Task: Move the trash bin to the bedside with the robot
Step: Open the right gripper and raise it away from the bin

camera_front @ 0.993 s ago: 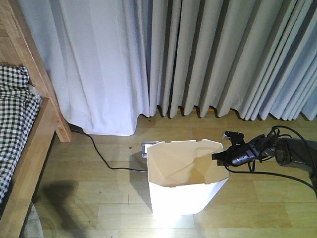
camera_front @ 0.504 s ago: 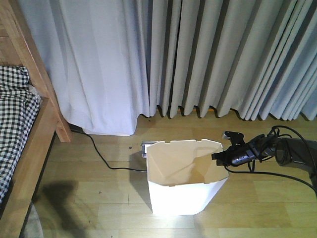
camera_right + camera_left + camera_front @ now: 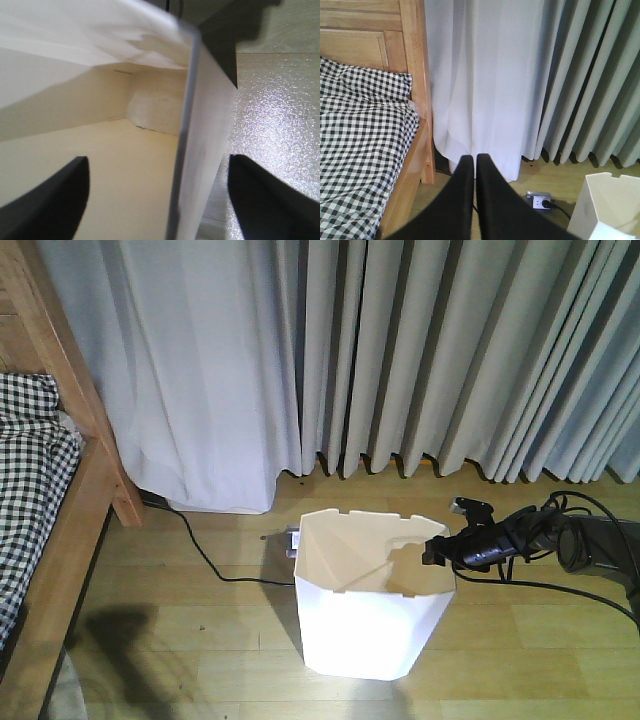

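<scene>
1. Front view: the trash bin (image 3: 372, 602) is standing upright on the wooden floor (image 3: 180, 630) in front of the grey curtains (image 3: 420, 350), well apart from the bedside (image 3: 70, 440) at the left edge. The right gripper (image 3: 436, 550) of the slim black arm is reaching in from the right and meeting the bin's right rim. A black cable (image 3: 205, 555) is running across the floor to a power strip (image 3: 291, 538) just behind the bin.

2. Left wrist view: the left gripper (image 3: 474, 165) is hanging in the air with its two dark fingers pressed together, gripping nothing. Below it the checked bedding (image 3: 365, 145) and the wooden post (image 3: 417, 75) are lying to the left; a corner of the bin is showing at the lower right.

3. Right wrist view: the right gripper's two dark fingers (image 3: 55, 200) are sitting spread wide, one inside the cream interior and one outside, straddling the bin's thin wall without visibly pinching it.
</scene>
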